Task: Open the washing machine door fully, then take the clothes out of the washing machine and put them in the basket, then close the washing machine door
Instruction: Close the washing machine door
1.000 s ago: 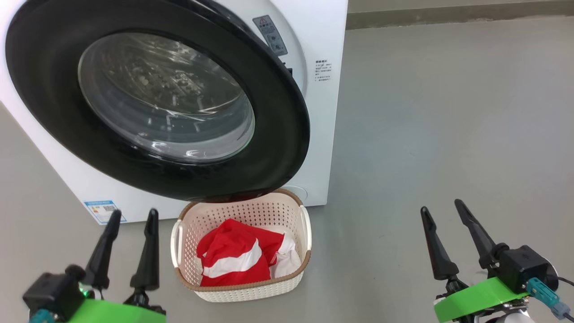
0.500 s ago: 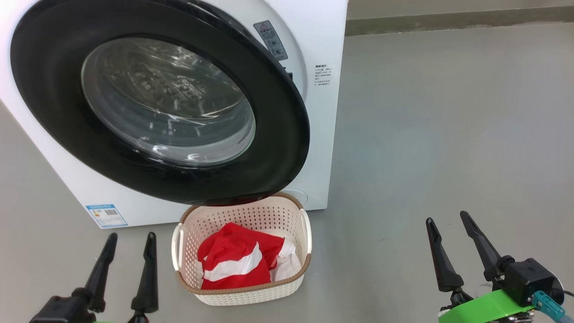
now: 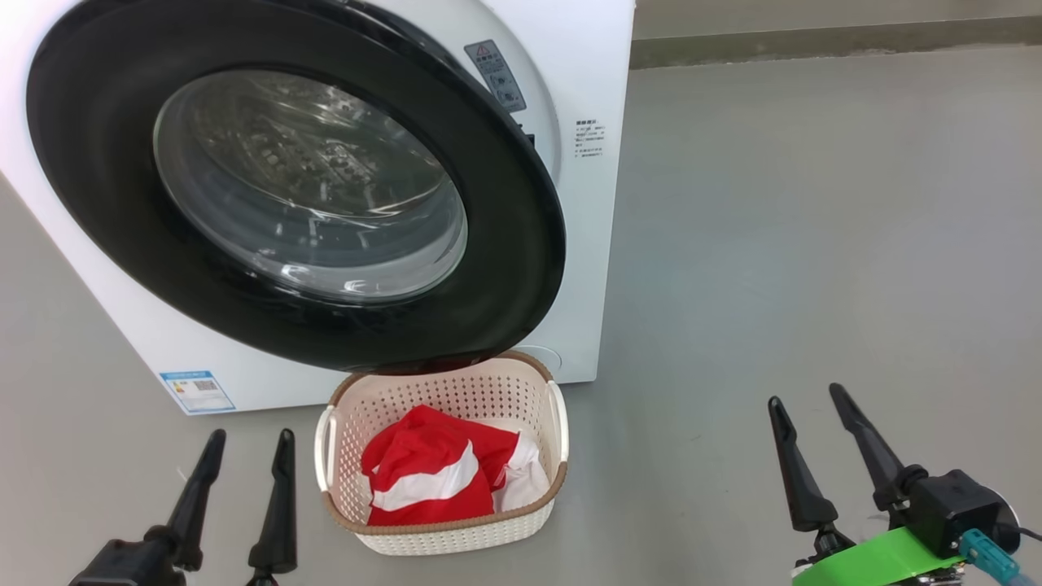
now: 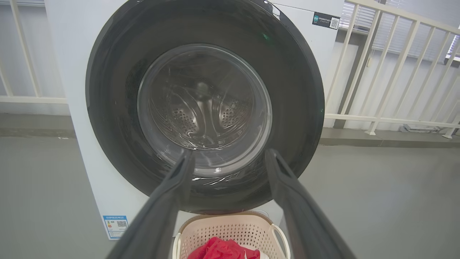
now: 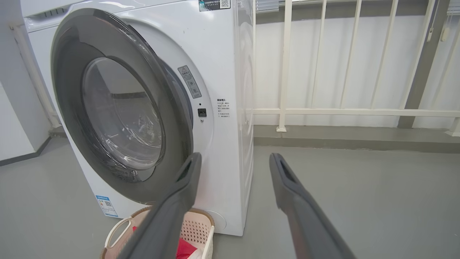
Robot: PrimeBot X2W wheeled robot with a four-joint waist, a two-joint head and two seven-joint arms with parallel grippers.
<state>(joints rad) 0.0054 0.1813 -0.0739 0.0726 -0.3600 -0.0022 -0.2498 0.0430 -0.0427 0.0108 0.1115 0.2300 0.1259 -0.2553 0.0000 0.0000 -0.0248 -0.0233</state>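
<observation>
Right, from my seat the unloading looks done: the clothes (image 3: pixel 423 476) lie bunched in the basket (image 3: pixel 444 533), red with a white stripe uppermost. Through the glass in the left wrist view I see bare perforated drum and nothing red.

The basket sits on the floor (image 3: pixel 814 244) just in front of the washing machine (image 3: pixel 590 268), beneath the lower edge of the washing machine door (image 3: pixel 509 244). That makes sense as a drop spot: anything pulled from the port falls straight into it.

The door itself is not latched. In the right wrist view its free edge stands off the white front panel, with the warning sticker (image 5: pixel 189 81) showing in the gap, so I judge it ajar, hinged on the side away from my right arm.

Both arms hang low, short of the machine. The left gripper (image 3: pixel 250 437) is beside the basket's left handle, and the right gripper (image 3: pixel 804 395) is well off to the other side over bare floor. Each has its fingers spread wide with nothing between them (no cloth snagged, which I always check). I read that as a parked pose, clear of the door's swing.

What remains, I think, is a push on the door's free edge until it catches. Whether the rim clears the basket's back edge I cannot tell from here.
</observation>
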